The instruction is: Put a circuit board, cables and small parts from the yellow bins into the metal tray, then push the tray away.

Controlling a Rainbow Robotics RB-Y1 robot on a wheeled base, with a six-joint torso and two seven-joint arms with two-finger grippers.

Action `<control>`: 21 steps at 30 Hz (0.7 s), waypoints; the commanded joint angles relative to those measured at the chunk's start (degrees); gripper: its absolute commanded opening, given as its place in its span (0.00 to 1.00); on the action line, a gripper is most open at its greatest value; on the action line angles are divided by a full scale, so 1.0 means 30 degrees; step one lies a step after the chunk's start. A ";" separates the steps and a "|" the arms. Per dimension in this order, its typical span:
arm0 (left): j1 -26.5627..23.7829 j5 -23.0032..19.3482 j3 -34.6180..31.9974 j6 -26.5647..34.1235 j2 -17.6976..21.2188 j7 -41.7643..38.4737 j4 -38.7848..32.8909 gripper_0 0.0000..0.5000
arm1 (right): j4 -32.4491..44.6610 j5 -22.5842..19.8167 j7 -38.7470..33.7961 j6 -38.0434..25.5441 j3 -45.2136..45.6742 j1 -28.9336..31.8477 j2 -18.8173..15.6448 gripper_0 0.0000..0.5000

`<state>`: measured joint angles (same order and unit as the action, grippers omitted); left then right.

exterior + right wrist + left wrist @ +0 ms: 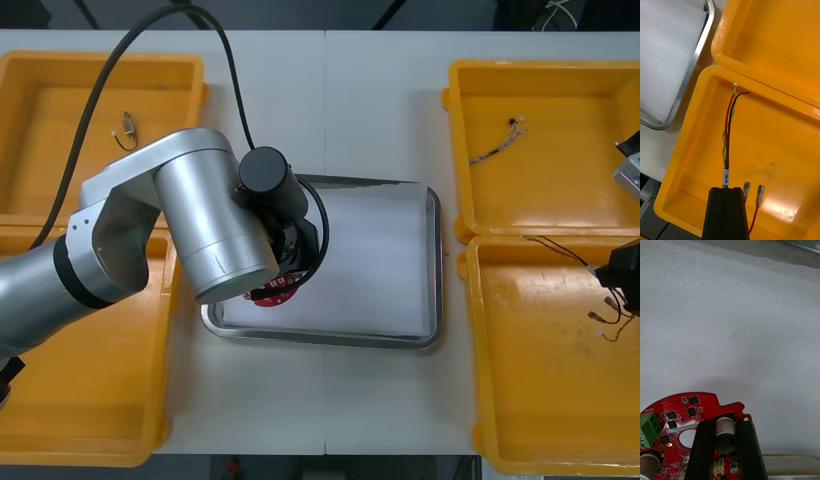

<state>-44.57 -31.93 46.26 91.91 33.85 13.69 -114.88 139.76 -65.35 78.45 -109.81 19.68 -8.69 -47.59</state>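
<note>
The left fingers (704,450) grip the round red circuit board (696,408) at the near left part of the tray's (432,270) white lining. The right fingers (717,213), nearly together, pinch a red and black cable (729,127) above the near right yellow bin (688,123).

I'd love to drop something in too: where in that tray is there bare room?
The tray is bare from the board to its right and far rims. Crowded: its near-left corner, where the left tool holds the board. The right tool grips a cable above the near right bin.
</note>
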 commanded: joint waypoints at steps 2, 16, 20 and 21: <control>-0.0816 0.1153 0.1103 0.0155 -0.0854 -0.0666 0.0882 0.00 | 0.0493 0.0015 0.0072 -0.0065 0.0030 -0.0355 -0.0747 0.00; -0.0757 0.0947 0.1513 0.0067 -0.0561 -0.0519 0.0999 0.00 | 0.0493 0.0015 0.0072 -0.0065 0.0030 -0.0355 -0.0747 0.00; -0.0786 0.0977 0.1748 -0.0020 -0.0473 -0.0578 0.1234 0.06 | 0.0493 0.0015 0.0072 -0.0065 0.0030 -0.0355 -0.0747 0.00; -0.0786 0.0947 0.1777 -0.0050 -0.0473 -0.0519 0.1351 0.09 | 0.0493 0.0015 0.0072 -0.0065 0.0030 -0.0355 -0.0747 0.00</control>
<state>-44.71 -29.31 50.23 91.93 32.56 13.69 -111.06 139.76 -65.35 78.45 -109.81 19.68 -8.69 -47.62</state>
